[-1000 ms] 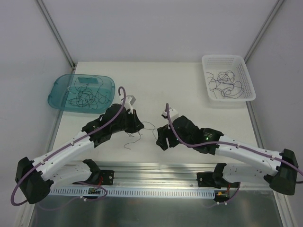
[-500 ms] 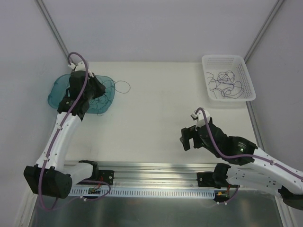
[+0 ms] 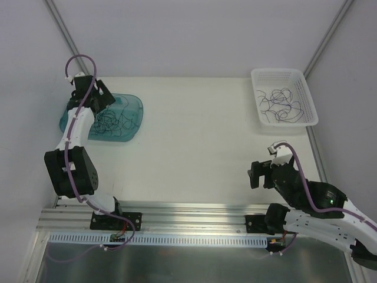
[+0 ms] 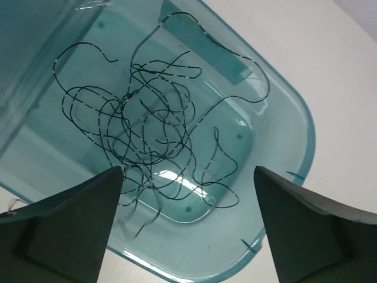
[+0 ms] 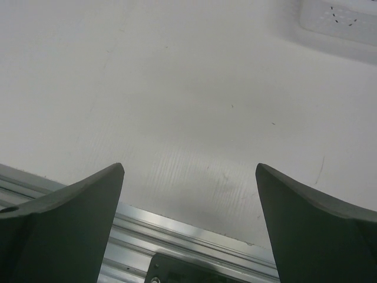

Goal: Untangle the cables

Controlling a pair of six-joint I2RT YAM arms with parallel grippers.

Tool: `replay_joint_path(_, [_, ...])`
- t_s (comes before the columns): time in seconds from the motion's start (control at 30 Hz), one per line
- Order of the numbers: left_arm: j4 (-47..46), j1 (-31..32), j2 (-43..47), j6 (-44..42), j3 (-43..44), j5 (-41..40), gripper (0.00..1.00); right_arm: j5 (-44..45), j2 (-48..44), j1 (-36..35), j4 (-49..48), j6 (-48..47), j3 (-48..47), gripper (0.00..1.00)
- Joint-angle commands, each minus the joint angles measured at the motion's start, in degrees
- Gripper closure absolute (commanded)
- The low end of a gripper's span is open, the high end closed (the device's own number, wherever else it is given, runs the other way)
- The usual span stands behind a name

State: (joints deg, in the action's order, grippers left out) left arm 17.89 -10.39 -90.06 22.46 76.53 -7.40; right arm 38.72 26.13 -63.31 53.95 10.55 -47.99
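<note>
Where pale walls (image 3: 194,35) enclose it — white table (image 3: 194,135) | cables (image 4: 147,135) in teal tray (image 4: 288,112)

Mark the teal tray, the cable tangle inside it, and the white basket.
teal tray (image 3: 139,107): top external view, on its bare right-hand rim.
cables (image 4: 154,137): left wrist view, on the middle of the tangle lying in the tray.
white basket (image 3: 288,125): top external view, on its near rim.

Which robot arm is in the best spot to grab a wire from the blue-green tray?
Left. The left gripper hangs right over the teal tray, jaws open, with the cables piled just below it. The right gripper, also open, is back near the table's front edge, far from that tray.
</note>
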Motion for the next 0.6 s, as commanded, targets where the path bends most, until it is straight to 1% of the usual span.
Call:
replay_joint_path(0.0, [-1.5,-0.4,0.2,-1.6,2.7,-1.7,0.01,5.9,-2.8,-0.2,4.8,2.2,-2.1,0.00])
replay_joint_path(0.17, [-1.6,-0.4,4.6,-2.7,1.4,0.0,0.01,9.4,-7.0,-0.1,7.2,3.0,-3.1,0.00])
replay_joint_path(0.23, [-1.6,-0.5,8.7,-2.9,-0.1,0.6,0.01,10.3,-8.1,-0.2,7.9,3.1,-3.4,0.00])
replay_joint_path(0.27, [-1.6,-0.4,11.8,-3.2,-1.3,0.6,0.01,10.7,-8.9,-0.2,8.3,3.3,-4.0,0.03])
replay_joint_path(0.37, [-1.5,-0.4,17.2,-4.1,-3.0,2.0,0.01,11.5,-10.0,-0.2,9.9,3.9,-5.4,0.03])
replay_joint_path(0.47, [-1.4,0.5,27.9,-6.0,-6.6,5.3,0.01,12.0,-11.3,-0.2,11.0,4.0,-7.2,0.03])
replay_joint_path(0.53, [-0.5,1.6,32.3,-7.7,-7.9,7.3,0.01,12.5,-12.1,-0.2,11.6,3.6,-8.8,0.03])
replay_joint_path(0.57, [0.0,3.3,37.1,-9.3,-9.3,8.5,0.01,12.6,-12.2,-0.2,11.6,3.2,-9.3,0.03])
